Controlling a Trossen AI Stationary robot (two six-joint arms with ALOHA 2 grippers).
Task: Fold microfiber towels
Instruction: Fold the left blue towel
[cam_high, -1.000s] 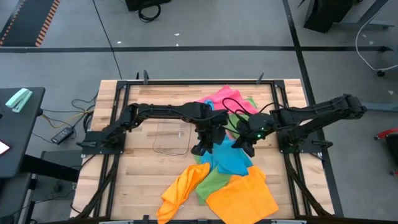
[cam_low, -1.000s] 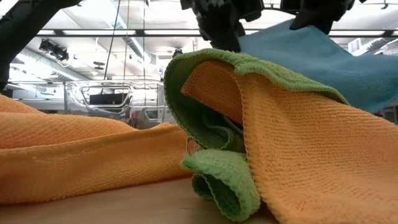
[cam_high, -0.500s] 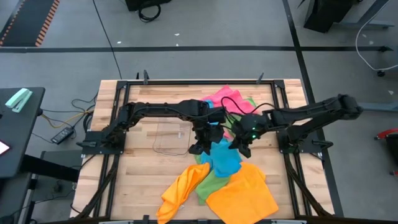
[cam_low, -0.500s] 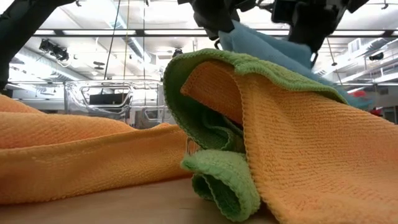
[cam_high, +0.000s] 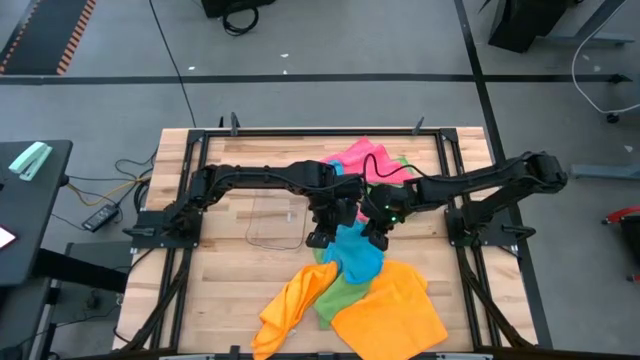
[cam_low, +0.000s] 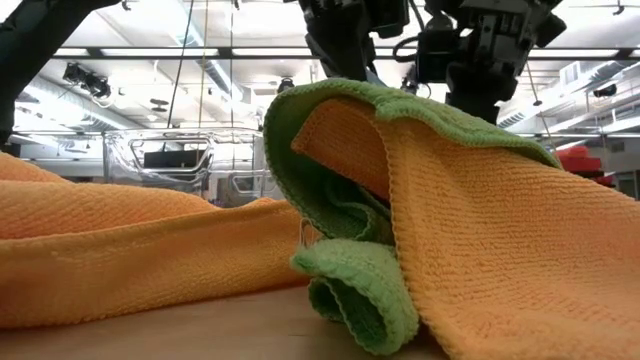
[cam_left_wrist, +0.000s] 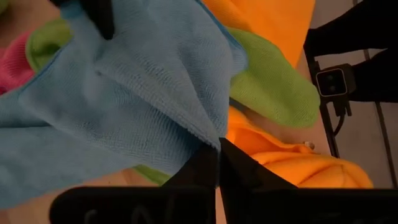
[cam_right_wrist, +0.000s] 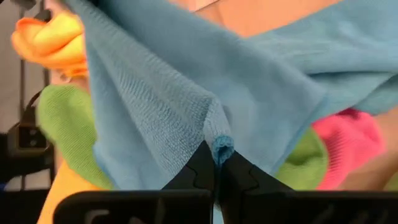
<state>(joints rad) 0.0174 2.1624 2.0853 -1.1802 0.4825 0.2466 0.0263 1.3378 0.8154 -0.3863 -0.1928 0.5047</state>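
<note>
Blue towel: you have the sky-blue microfiber towel (cam_high: 352, 249) bunched near the middle of the table, hanging between your two grippers and draping down onto the heap on the near side.
Left gripper: your left gripper (cam_high: 318, 239) sits at the blue towel's left edge; in the left wrist view (cam_left_wrist: 217, 163) its fingers are pressed together, pinching a corner fold of the blue cloth.
Right gripper: your right gripper (cam_high: 375, 240) sits just beside the left one, at the towel's right edge; in the right wrist view (cam_right_wrist: 216, 168) its fingers are pinched tight on a small bunched edge of the same blue towel (cam_right_wrist: 186, 93).
Spacing: you have the two grippers close together, with the blue towel gathered narrow between them.
Green towel: a green towel (cam_high: 342, 293) lies under the blue one, on the near side; in the low view its folded edge (cam_low: 360, 290) curls over orange cloth.
Orange towels: one orange towel (cam_high: 392, 315) lies spread at the near right, touching the green one; another orange towel (cam_high: 291, 304) is crumpled at the near left.
Pink towel: a pink towel (cam_high: 362, 159) lies on the far side, behind the grippers, with a strip of green cloth beside it.
Clear tray: a clear plastic tray (cam_high: 276, 221) rests on the wooden table (cam_high: 225, 290), left of the left gripper.
</note>
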